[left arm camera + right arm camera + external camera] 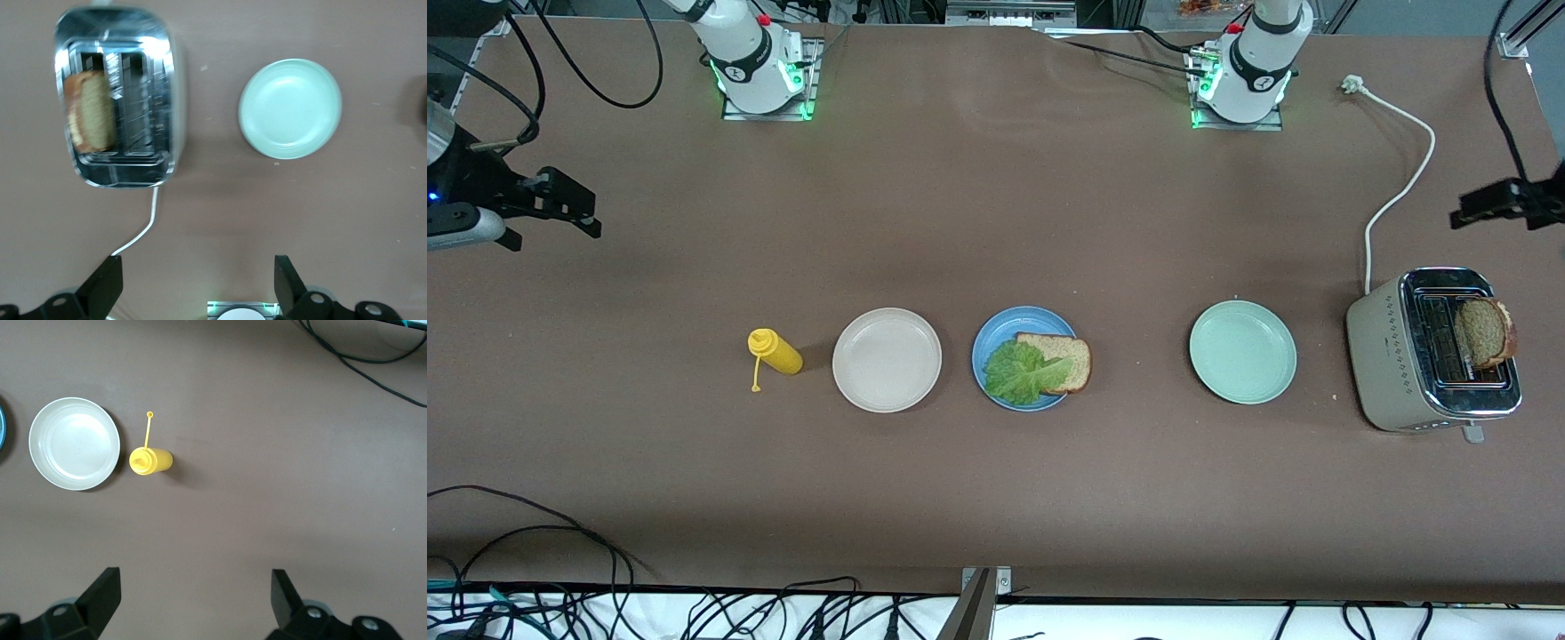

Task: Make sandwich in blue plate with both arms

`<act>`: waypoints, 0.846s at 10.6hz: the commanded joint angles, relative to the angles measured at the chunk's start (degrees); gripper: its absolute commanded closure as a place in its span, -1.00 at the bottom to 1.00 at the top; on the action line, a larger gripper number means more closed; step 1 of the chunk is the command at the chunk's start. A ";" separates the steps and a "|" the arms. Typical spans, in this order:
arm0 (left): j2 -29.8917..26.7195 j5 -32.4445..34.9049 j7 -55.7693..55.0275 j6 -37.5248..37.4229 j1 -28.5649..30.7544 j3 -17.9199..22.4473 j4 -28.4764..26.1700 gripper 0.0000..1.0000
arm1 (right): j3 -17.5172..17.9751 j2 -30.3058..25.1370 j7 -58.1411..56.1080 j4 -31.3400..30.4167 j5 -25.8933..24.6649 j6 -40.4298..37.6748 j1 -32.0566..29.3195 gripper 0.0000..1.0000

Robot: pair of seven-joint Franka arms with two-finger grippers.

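The blue plate (996, 331) sits mid-table with one brown bread slice (1065, 357) lying on it. A crinkled green lettuce leaf (1019, 373) rests partly over that slice. A second bread slice (1483, 332) (90, 110) stands in a slot of the toaster (1383, 356) (175, 87) at the left arm's end of the table. My left gripper (1483, 204) (198, 270) hangs open and empty above the table beside the toaster. My right gripper (574, 209) (197, 585) hangs open and empty over the right arm's end of the table.
A beige plate (887, 359) (74, 443) and a yellow squeeze bottle (775, 352) (151, 461) stand beside the blue plate toward the right arm's end. A pale green plate (1242, 351) (290, 109) lies between the blue plate and the toaster. The toaster's white cord (1400, 178) runs toward the bases.
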 commanded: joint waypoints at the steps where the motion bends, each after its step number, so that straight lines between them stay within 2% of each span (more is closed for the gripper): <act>1: 6.18 2.41 3.04 5.74 6.17 -0.50 1.74 -1.00 | -0.14 -0.08 0.94 1.70 -1.10 -1.97 0.09 -1.00; 6: 18.31 2.34 17.63 22.17 11.36 -0.59 1.56 -1.00 | -0.84 0.80 0.94 3.81 -1.36 -2.50 -0.09 -1.00; 9: 21.30 1.90 18.88 23.35 12.50 -0.59 1.56 -1.00 | -0.84 1.16 0.85 3.90 -1.71 -2.59 -0.09 -1.00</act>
